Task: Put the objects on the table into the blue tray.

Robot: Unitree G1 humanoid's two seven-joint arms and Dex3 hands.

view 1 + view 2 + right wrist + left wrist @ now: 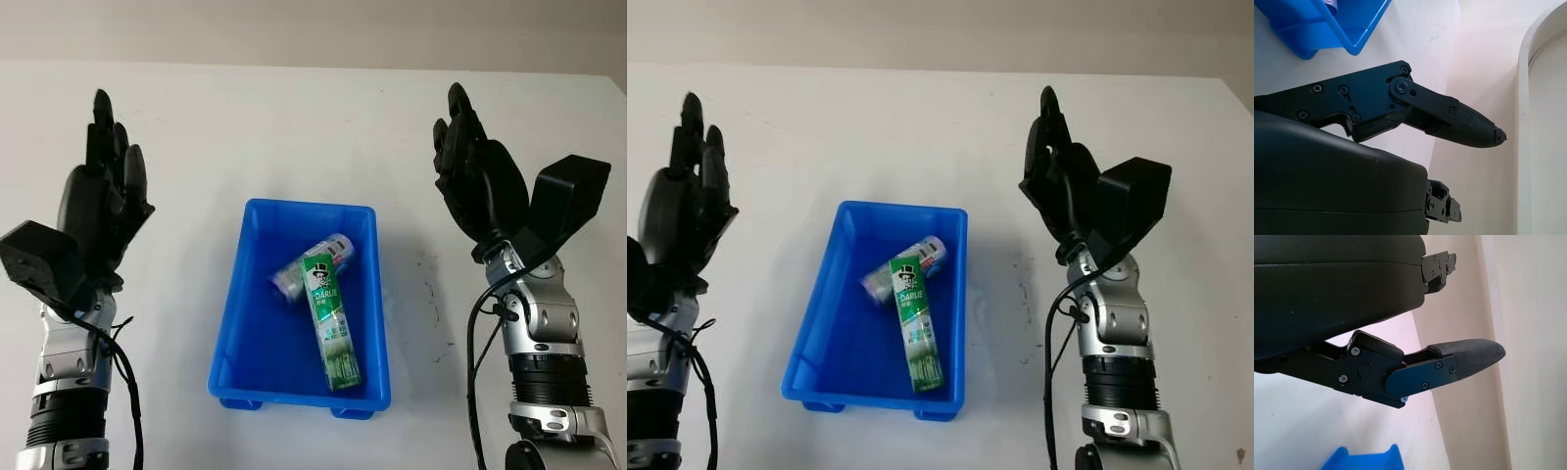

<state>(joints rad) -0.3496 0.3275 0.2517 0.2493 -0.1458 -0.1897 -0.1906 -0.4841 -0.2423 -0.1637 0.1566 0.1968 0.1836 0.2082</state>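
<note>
A blue tray (257, 362) sits in the middle of the white table. Inside it lies a green and white toothpaste box (331, 321), slanting toward the tray's near edge. A silver and purple can (312, 264) lies on its side behind the box, partly under its far end. My left hand (103, 191) is raised to the left of the tray, open, holding nothing. My right hand (475, 171) is raised to the right of the tray, also open and holding nothing. A tray corner (1364, 459) shows in the left wrist view, and another corner (1327, 24) in the right wrist view.
The white table (294, 127) stretches on all sides of the tray. Faint dark scuff marks (431, 294) lie on the table between the tray and my right arm. A pale wall runs along the table's far edge.
</note>
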